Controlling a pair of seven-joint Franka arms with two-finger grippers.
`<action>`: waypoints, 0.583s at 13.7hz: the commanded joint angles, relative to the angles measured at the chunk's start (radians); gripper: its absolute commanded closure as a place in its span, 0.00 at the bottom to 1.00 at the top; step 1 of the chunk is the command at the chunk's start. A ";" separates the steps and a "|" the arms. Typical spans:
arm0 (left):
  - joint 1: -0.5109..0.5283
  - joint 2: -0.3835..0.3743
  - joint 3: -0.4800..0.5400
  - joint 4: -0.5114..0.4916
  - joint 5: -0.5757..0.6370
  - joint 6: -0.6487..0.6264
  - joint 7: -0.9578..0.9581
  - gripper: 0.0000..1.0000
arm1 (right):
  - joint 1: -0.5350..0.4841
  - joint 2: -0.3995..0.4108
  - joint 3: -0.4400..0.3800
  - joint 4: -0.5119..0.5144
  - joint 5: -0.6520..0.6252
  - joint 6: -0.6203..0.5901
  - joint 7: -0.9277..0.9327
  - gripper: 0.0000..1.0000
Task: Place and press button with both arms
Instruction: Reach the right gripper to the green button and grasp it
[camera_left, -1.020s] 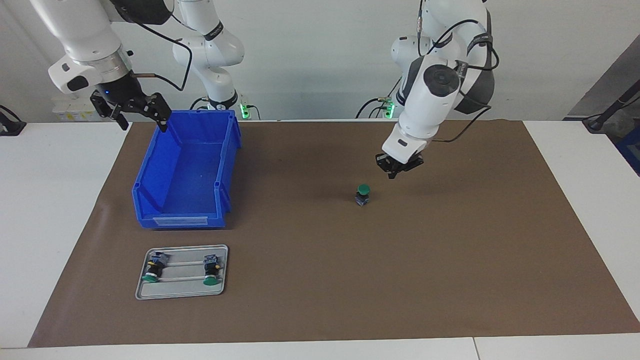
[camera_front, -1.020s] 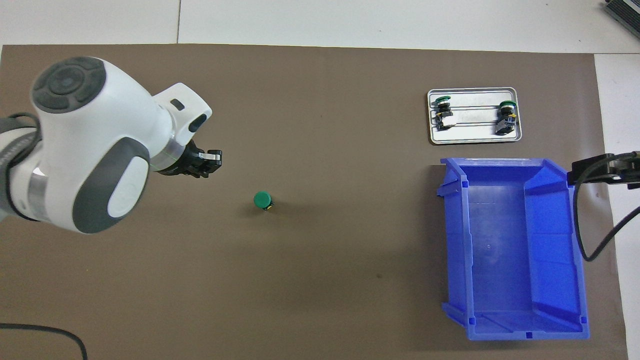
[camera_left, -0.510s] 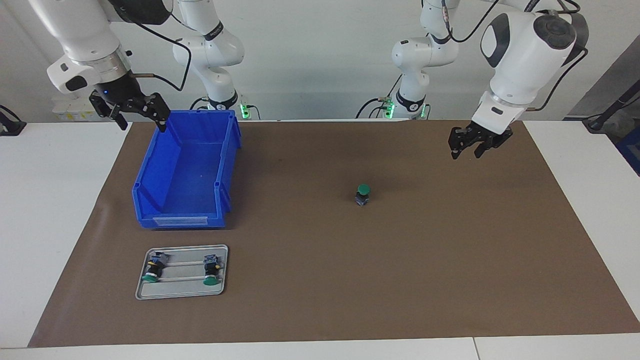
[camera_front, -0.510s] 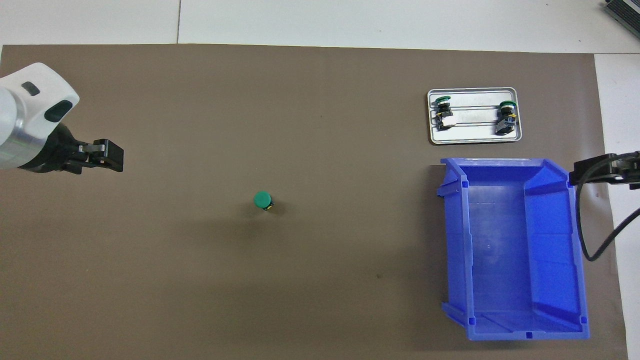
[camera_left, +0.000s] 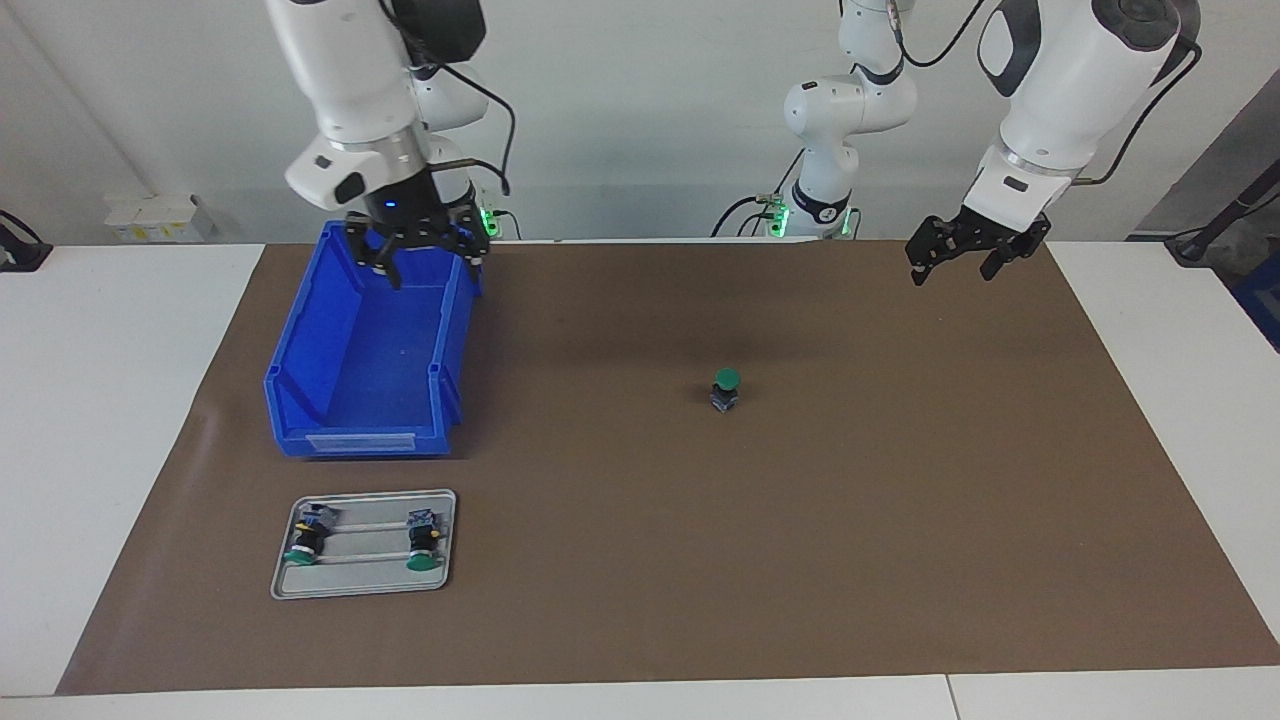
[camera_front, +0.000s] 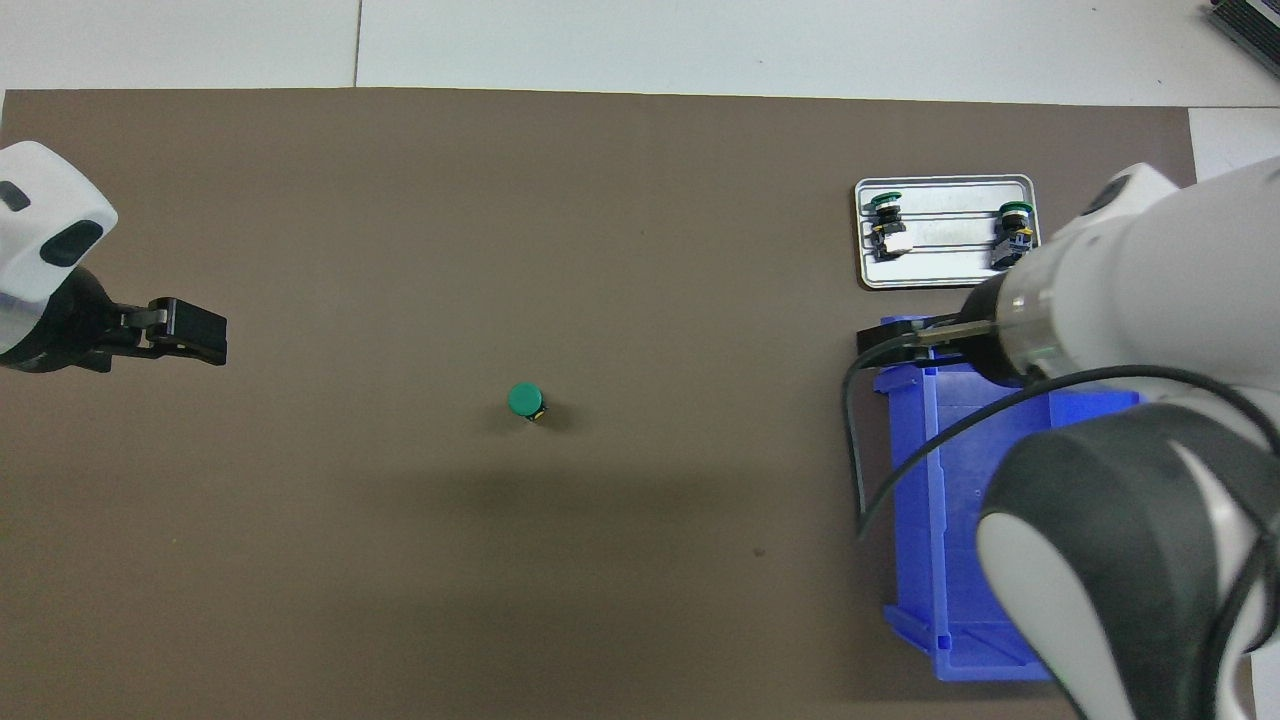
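Note:
The button stands upright on the brown mat near the table's middle, green cap up; from overhead the button shows mostly as its round cap. My left gripper hangs open and empty over the mat toward the left arm's end, well away from the button. In the overhead view the left gripper points toward the button. My right gripper is open and empty over the blue bin's end farthest from the robots. Overhead, the right gripper shows past the end of its own arm.
A blue bin sits toward the right arm's end, seen overhead as the bin partly under the right arm. Farther from the robots a metal tray holds two more buttons lying on their sides; the tray shows overhead too.
The left gripper opened and pulled away from beside the button toward the left arm's end. The right arm swung from beside the bin to over its far end.

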 joint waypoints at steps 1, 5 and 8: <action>0.007 -0.018 -0.006 -0.019 0.014 0.003 0.002 0.00 | 0.102 0.078 -0.010 -0.008 0.059 0.128 0.056 0.00; 0.010 -0.018 -0.004 -0.019 0.014 0.001 0.000 0.00 | 0.285 0.281 -0.007 0.051 0.060 0.370 0.171 0.00; 0.009 -0.018 -0.004 -0.019 0.014 0.001 0.000 0.00 | 0.362 0.373 -0.007 0.055 0.059 0.536 0.195 0.00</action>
